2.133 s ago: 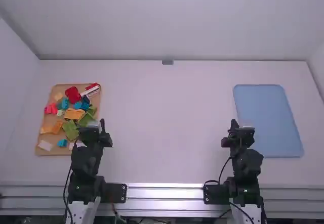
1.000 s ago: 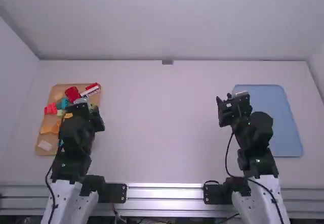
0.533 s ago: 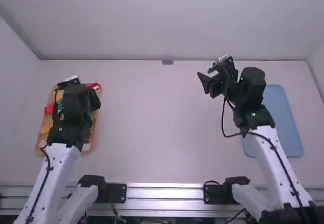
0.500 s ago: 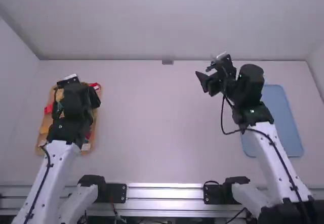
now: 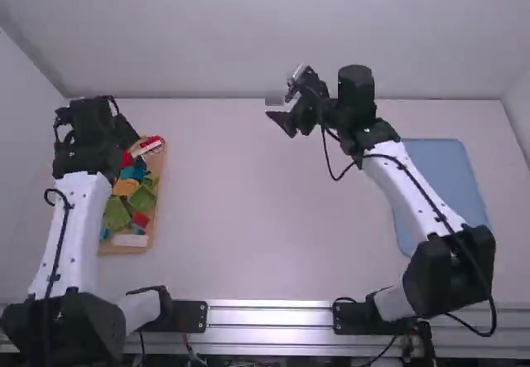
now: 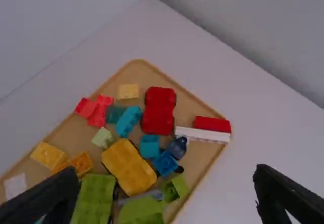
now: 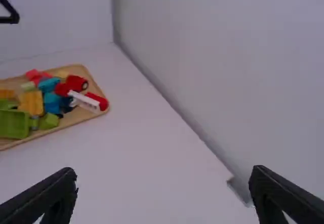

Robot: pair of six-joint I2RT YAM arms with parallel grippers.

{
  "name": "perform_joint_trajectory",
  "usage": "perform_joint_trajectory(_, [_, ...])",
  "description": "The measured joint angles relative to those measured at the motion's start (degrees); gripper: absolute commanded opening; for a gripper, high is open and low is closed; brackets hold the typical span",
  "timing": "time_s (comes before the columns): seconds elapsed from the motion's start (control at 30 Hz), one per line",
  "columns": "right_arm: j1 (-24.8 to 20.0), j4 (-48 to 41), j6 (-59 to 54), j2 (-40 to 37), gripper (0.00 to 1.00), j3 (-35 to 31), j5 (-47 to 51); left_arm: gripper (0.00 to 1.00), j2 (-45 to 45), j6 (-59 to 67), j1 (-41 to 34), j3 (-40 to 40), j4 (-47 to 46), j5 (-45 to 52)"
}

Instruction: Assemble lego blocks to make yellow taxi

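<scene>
Lego blocks (image 5: pixel 126 187) lie jumbled on the wooden tray (image 5: pixel 124 250), counter's (image 5: pixel 248 210) left — left gripper (image 5: pixel 85 108) spread near its far corner! Across to the right gripper (image 5: pixel 286 106), also spread, toward the back wall (image 5: pixel 215 44) — then the blue mat (image 5: pixel 455 176).

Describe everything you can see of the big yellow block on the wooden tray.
The big yellow block is longer than it is wide, with rounded corners and a slight waist, and looks like smooth plastic. Dark parts show along its edge. It lies on the wooden tray, between a large green block and a small teal one. Nothing grips it.
</scene>
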Motion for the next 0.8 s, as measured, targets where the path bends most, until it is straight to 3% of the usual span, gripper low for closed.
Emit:
perform_joint_trajectory(0.27, [0.55,-1.27,-1.05,5.97,0.99,4.63,-3.78,0.99,4.55,-2.08,4.57,4.22,-7.15,-1.16])
perform_joint_trajectory(0.53, [0.96,-1.01,-1.57,6.97,0.99,5.86,-4.98,0.99,6.05,-4.35,6.54,4.85,-8.92,-5.38])
perform_joint_trajectory(0.8, [0.96,-1.05,-1.88,6.97,0.99,6.03,-5.27,0.99,13.33,-0.37,15.76,11.06,-13.7,7.98])
